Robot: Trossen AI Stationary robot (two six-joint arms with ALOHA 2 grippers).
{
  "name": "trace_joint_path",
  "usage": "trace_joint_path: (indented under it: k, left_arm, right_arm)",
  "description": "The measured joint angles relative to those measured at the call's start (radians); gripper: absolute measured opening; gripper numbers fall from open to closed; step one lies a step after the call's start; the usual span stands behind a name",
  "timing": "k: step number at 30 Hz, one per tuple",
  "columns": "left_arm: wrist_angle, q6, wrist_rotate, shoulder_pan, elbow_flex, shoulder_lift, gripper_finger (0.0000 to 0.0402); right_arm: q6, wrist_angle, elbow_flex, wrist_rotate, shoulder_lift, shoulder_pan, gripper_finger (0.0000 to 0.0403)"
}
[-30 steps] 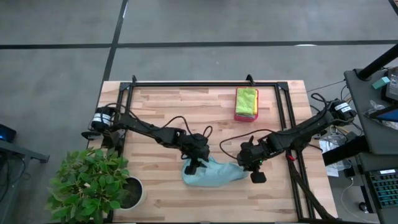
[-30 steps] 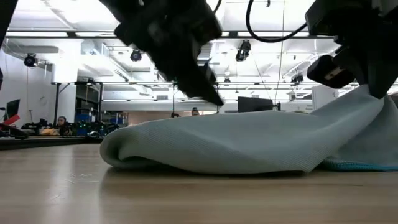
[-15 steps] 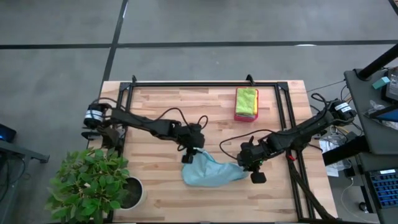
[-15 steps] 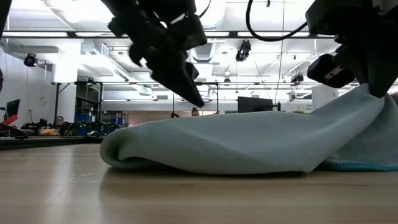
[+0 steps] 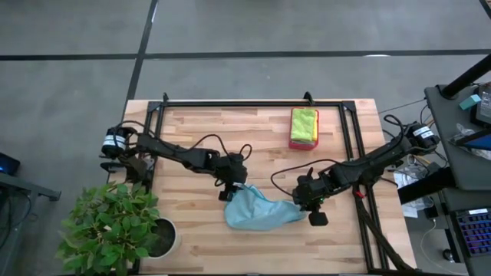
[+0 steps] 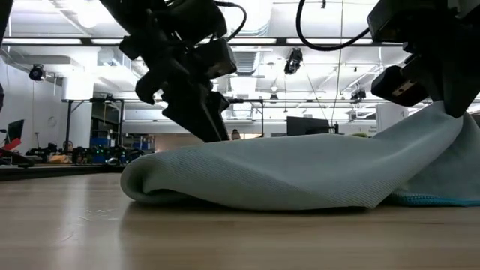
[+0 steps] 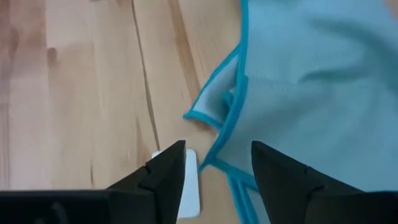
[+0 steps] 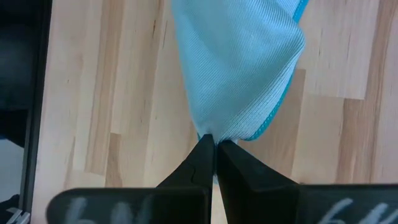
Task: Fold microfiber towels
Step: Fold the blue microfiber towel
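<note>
A light blue microfiber towel (image 5: 261, 212) with a teal hem lies crumpled on the wooden table near its front edge. It also shows in the low view (image 6: 285, 176). My right gripper (image 5: 304, 207) is shut on the towel's right end (image 8: 213, 142). My left gripper (image 5: 229, 192) is open at the towel's far left corner (image 7: 208, 118). Its fingers (image 7: 168, 174) stand on either side of the hemmed edge; I cannot tell whether they touch it. In the low view the left gripper (image 6: 212, 129) hangs just above the towel's left part. My right gripper pinches the towel's right end (image 8: 214, 132) between its two shut fingers, where the cloth gathers to a narrow bunch beside the teal hem. The fingers come from above. The held end (image 6: 442, 127) is raised off the table and the rest slopes down onto the wood.
A pink-red tray (image 5: 292, 142) at the far right holds folded lime green and yellow towels (image 5: 304, 123). A potted plant (image 5: 115, 230) stands off the table's front left corner. A black frame (image 5: 253, 103) runs round the table. A small white piece (image 7: 189, 186) lies on the wood.
My left gripper has moved off the top of the towel toward the table's left and far edges and now stands at the towel's far left corner. That corner now sticks out toward the far edge. My right gripper and the towel's right end have stayed put.
</note>
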Motion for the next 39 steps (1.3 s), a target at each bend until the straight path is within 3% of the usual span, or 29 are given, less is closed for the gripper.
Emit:
trace_joint_path:
  k: [8, 14, 19, 23, 27, 33, 39]
  left_arm:
    - [0.016, 0.002, 0.002, 0.000, -0.008, 0.011, 0.0158]
    - [0.039, 0.004, 0.002, 0.000, -0.023, 0.019, 0.0100]
    - [0.043, 0.005, 0.004, -0.002, -0.023, 0.027, 0.0018]
    - [0.012, 0.009, 0.004, -0.007, -0.013, -0.002, 0.0002]
    - [-0.103, 0.010, -0.004, -0.017, 0.036, -0.126, 0.0001]
    - [-0.293, 0.010, -0.143, -0.039, 0.125, -0.365, 0.0000]
    - [-0.335, 0.035, -0.327, -0.040, 0.180, -0.560, 0.0000]
  right_arm:
    - [0.006, -0.001, 0.000, 0.000, 0.000, 0.000, 0.0008]
    - [0.009, 0.000, 0.000, 0.000, 0.000, 0.000, 0.0008]
    - [0.010, 0.000, 0.000, 0.000, 0.000, 0.000, 0.0008]
    - [0.021, -0.011, 0.000, 0.000, -0.004, 0.000, 0.0008]
    - [0.026, -0.109, 0.034, 0.010, -0.031, 0.000, 0.0008]
    - [0.013, -0.410, 0.229, 0.190, -0.050, -0.001, 0.0008]
    - [0.003, -0.697, 0.473, 0.601, -0.039, -0.016, 0.0009]
